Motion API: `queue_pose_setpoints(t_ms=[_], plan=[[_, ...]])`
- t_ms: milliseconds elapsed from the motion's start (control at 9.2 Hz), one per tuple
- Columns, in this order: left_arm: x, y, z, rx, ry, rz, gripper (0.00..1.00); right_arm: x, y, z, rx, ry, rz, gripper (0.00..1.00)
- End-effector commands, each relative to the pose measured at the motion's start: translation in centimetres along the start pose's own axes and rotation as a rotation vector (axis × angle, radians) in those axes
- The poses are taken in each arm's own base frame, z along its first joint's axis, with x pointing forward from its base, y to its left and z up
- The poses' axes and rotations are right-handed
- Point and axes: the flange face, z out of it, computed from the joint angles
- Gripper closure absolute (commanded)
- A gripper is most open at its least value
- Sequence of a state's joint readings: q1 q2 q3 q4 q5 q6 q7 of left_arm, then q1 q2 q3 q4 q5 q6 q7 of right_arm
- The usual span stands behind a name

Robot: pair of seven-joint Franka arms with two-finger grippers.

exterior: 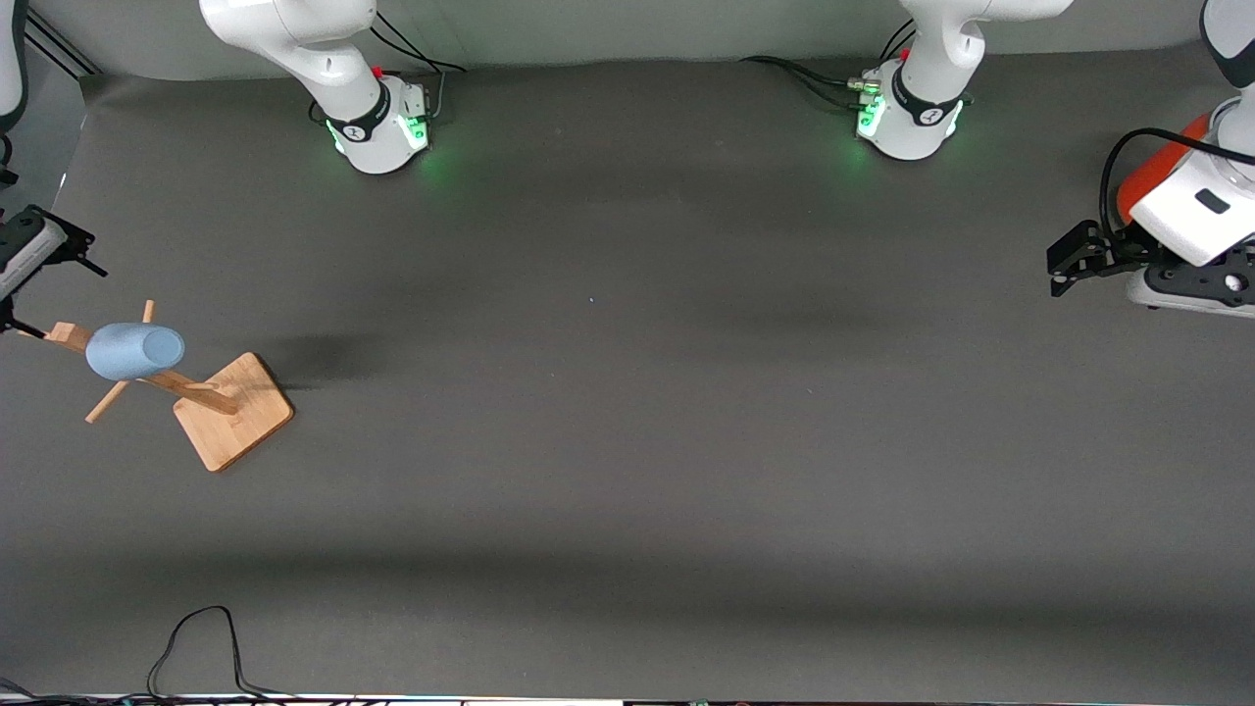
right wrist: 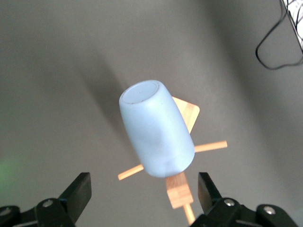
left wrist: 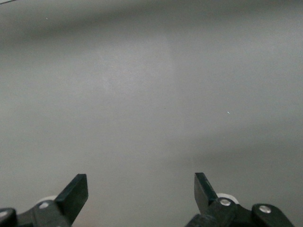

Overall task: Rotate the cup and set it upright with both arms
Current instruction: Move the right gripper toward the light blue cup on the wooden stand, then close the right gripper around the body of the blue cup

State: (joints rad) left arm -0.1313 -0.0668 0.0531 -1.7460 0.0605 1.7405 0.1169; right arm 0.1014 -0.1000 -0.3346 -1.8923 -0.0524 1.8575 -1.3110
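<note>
The pale-blue cup hangs tilted on a peg of a wooden rack at the right arm's end of the table. In the right wrist view the cup shows its closed bottom, with the rack's post under it. My right gripper is open and empty, above the cup and apart from it; in the front view it is mostly cut off at the edge. My left gripper is open and empty over bare table at the left arm's end.
The orange-red part by the left arm's hand is the arm's own casing. The rack's side pegs stick out under the cup. A black cable lies at the table's edge nearest the front camera.
</note>
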Motion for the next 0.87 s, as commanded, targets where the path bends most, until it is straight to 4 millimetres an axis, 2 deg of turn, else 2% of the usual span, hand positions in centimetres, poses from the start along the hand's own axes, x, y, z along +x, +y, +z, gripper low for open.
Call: queue_pose_setpoints(t_ms=[0,217,435,543,761], plan=[[-0.3,0.4,-0.1,-0.007,0.007,-0.003,0.0,-1.0,0.6,1.8,-0.021,0.083,-0.096,0.0],[-0.3,0.6,-0.2,-0.007,0.008,0.0,0.0,-0.9,0.8,3.0,-0.057,0.089,-0.146,0.0],[-0.3,0.5,0.0,-0.008,0.004,0.0,0.0,-1.0,0.4,5.6,-0.032,0.152,-0.144,0.0],[-0.2,0.5,-0.1,-0.007,0.006,0.0,0.0,-2.1,0.8,6.5,-0.019,0.151,-0.132,0.0],[-0.2,0.6,0.0,-0.008,0.004,0.002,0.0,-2.0,1.3,7.4,-0.026,0.143,-0.131,0.0]])
